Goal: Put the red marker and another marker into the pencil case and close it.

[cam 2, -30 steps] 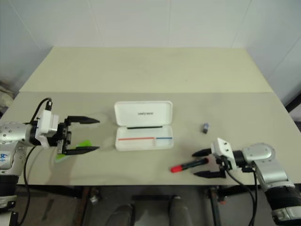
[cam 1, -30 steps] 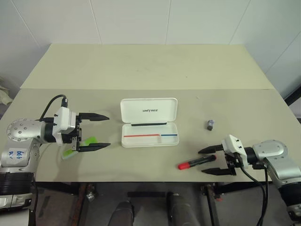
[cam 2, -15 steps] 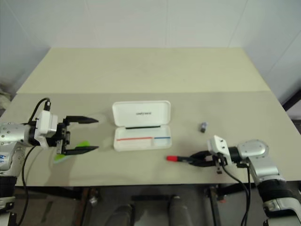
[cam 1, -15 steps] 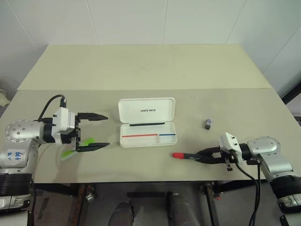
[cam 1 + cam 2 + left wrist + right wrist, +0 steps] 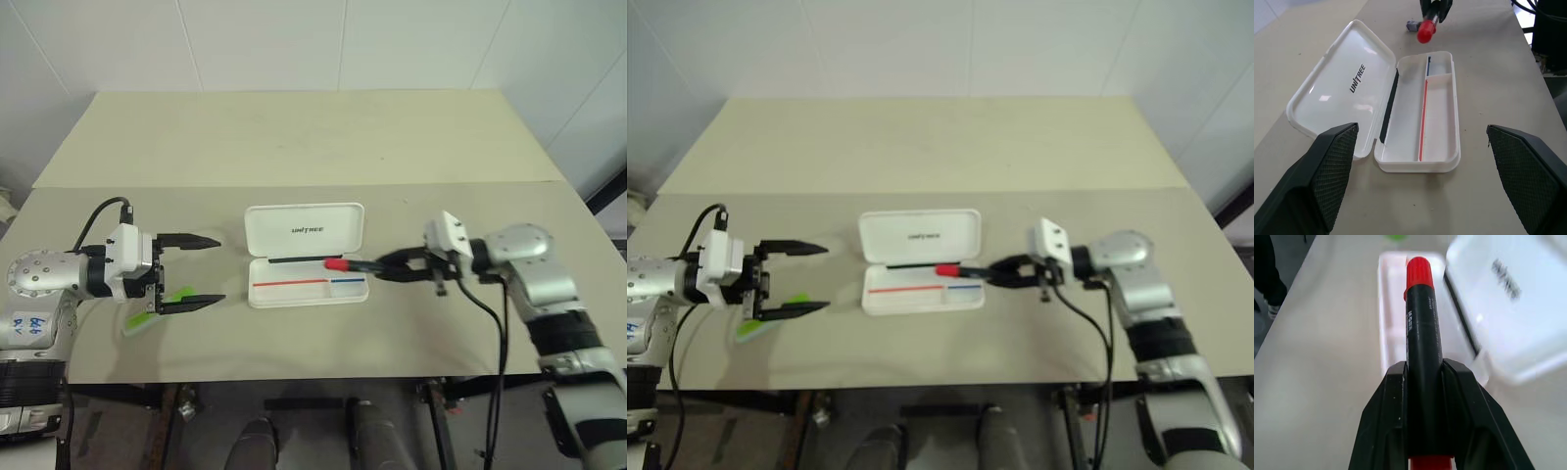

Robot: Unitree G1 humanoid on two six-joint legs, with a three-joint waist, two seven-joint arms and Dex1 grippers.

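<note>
Right end effector [image 5: 384, 266] clenched on red marker [image 5: 355, 264], cap over open pencil case [image 5: 309, 282] mid-tabletop. Left end effector [image 5: 201, 270] spread, empty. Risk: marker released askew lands across case rim.

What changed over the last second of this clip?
The right hand closed on the red marker, lifted it off the table and carried it over the open pencil case. The left hand stayed open beside the green marker; the case did not move.
</note>
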